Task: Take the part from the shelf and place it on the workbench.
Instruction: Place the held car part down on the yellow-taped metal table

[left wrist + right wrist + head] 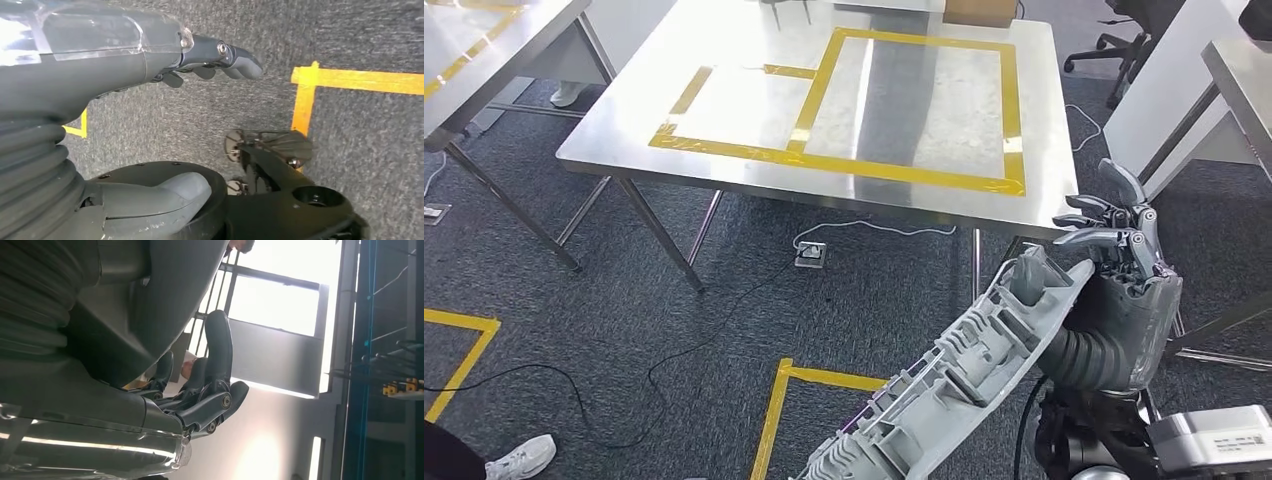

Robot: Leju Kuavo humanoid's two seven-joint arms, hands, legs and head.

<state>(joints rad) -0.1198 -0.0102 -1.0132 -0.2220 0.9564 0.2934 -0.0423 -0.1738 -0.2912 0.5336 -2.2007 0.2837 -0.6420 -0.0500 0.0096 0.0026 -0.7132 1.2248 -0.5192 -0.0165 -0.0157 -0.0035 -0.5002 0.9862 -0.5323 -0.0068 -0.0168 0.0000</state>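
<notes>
Evidently the part (964, 370), a long grey ribbed moulding, was being carried rather than set down: it was gripped at its upper end by the right hand (1114, 240), whose fingers reached past the edge, while the rest of it slanted down and across toward the bottom of the head view. It was held clear of the floor and short of the workbench (724, 110), which stood ahead with its steel top marked out in yellow tape (904, 170). The taped rectangles were probably meant as the target zones, so the part was likely kept high and tilted so that it could be brought over the table edge without catching it.

In the right wrist view the same hand (205, 390) was seen with its fingers partly open and reaching past the edge of a grey surface, presumably the part.

The left hand (215, 60) was seen in its own wrist view hanging over the carpet, nothing being held in it and its fingers loosely bent and apart; it appeared to be kept out of the way at the side.

The placing step was judged not yet done. A cable (864, 228) lay on the floor near the table legs, and yellow floor tape (809, 378) marked the carpet just before the robot.
</notes>
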